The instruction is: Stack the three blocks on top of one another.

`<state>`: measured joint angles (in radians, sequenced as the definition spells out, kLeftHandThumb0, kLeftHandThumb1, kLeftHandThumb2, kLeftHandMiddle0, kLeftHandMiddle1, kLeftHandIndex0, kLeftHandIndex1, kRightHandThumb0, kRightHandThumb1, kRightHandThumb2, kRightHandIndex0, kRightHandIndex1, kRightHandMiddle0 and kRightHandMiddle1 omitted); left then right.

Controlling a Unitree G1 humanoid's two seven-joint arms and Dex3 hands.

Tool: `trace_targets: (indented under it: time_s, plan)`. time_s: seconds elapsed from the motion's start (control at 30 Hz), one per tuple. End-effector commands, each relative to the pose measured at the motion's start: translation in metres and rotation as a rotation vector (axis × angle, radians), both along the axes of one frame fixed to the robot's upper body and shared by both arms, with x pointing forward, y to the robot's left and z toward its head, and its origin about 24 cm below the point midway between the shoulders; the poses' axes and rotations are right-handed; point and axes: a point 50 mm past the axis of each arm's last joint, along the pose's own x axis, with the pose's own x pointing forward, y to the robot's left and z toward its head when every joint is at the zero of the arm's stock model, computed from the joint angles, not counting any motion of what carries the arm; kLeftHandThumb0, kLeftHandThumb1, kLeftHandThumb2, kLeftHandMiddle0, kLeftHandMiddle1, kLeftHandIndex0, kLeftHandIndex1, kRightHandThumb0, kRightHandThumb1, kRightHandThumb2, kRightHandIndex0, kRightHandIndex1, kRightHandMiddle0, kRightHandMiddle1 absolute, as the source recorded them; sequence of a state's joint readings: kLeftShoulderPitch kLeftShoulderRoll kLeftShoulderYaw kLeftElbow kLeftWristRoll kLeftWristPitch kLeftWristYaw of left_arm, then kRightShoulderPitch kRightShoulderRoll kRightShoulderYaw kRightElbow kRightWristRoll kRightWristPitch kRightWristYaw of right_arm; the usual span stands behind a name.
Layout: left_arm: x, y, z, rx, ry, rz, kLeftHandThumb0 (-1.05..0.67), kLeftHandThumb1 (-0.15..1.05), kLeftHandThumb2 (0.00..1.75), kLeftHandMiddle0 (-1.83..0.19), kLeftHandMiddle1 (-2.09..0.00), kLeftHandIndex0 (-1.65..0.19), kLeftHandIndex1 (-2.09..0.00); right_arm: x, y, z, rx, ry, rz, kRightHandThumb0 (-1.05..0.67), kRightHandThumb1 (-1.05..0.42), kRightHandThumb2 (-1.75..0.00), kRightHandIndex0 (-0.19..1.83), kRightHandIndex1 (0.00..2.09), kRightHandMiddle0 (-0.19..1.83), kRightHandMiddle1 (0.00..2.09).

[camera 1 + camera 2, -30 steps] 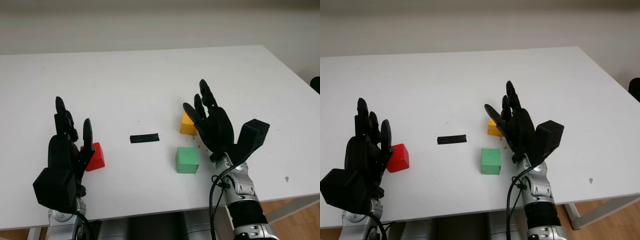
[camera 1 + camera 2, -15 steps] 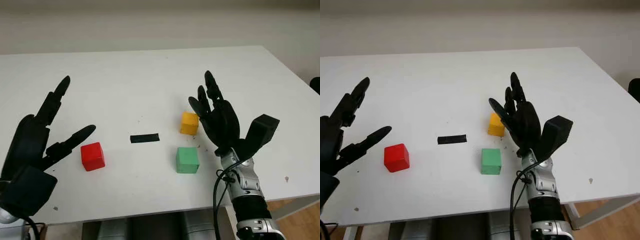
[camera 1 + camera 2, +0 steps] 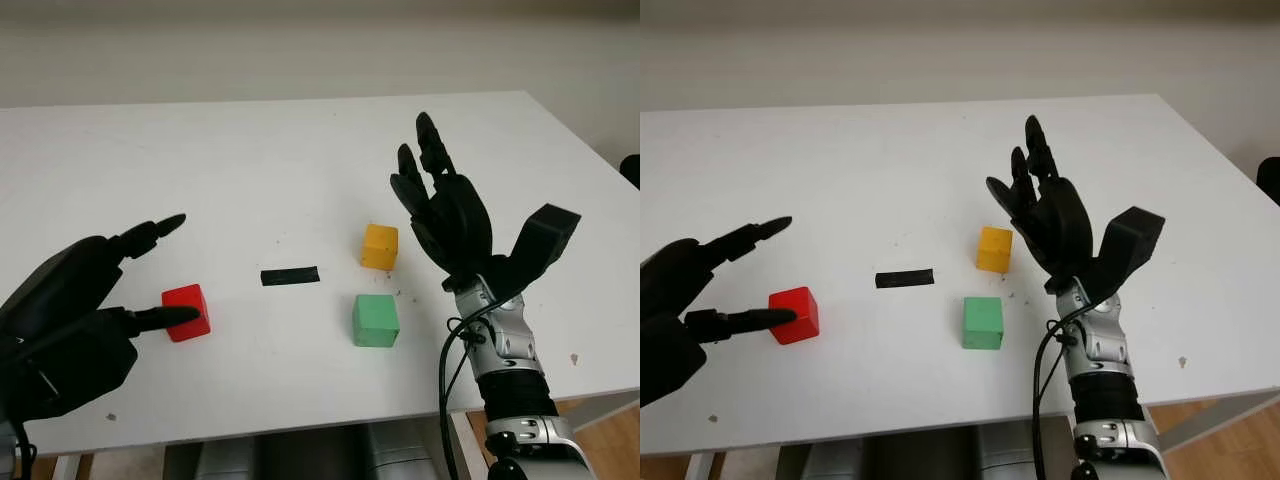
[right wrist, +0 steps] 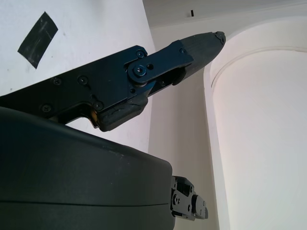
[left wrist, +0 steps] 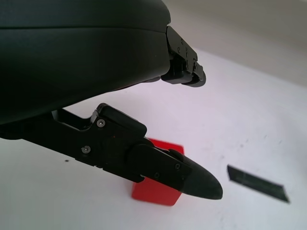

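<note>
Your white table (image 3: 250,150) stood before a pale wall, with all three blocks lying separately on it, none stacked. The red block (image 3: 186,312) sat toward the left; your left hand (image 3: 70,320) was beside it, holding nothing, fingers stretched wide, one fingertip (image 3: 185,316) in front of the block's near face. A strip of black tape (image 3: 289,276) lay between the red block and the yellow block (image 3: 379,246). The green block (image 3: 375,320) sat just nearer than the yellow one. Your right hand (image 3: 445,215) was raised right of the yellow block, fingers extended, empty.
</note>
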<state>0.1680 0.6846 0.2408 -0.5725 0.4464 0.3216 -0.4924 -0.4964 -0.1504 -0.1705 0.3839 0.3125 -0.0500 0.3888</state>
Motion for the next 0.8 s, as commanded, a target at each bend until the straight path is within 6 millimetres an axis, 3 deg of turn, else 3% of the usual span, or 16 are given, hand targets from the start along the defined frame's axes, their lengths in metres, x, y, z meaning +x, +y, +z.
trace_targets:
  time_s: [0.0, 0.43, 0.77]
  plan:
    - [0.002, -0.004, 0.004, 0.043, 0.009, -0.017, -0.82, 0.92, 0.05, -0.14, -0.05, -0.29, -0.07, 0.004, -0.001, 0.012, -0.015, -0.03, 0.003, -0.88, -0.94, -0.05, -0.19, 0.0, -0.19, 0.0]
    - [0.007, -0.01, -0.004, 0.115, 0.107, -0.008, -0.85, 0.87, 0.04, -0.07, -0.04, -0.25, -0.05, 0.005, 0.002, 0.012, -0.033, -0.025, -0.014, -0.9, -0.92, -0.05, -0.19, 0.0, -0.19, 0.0]
    - [0.008, -0.011, -0.011, 0.199, 0.022, 0.041, -0.76, 0.85, 0.05, -0.12, -0.06, -0.38, -0.1, 0.002, 0.003, 0.007, -0.023, -0.02, -0.012, -0.89, -0.93, -0.05, -0.19, 0.0, -0.19, 0.0]
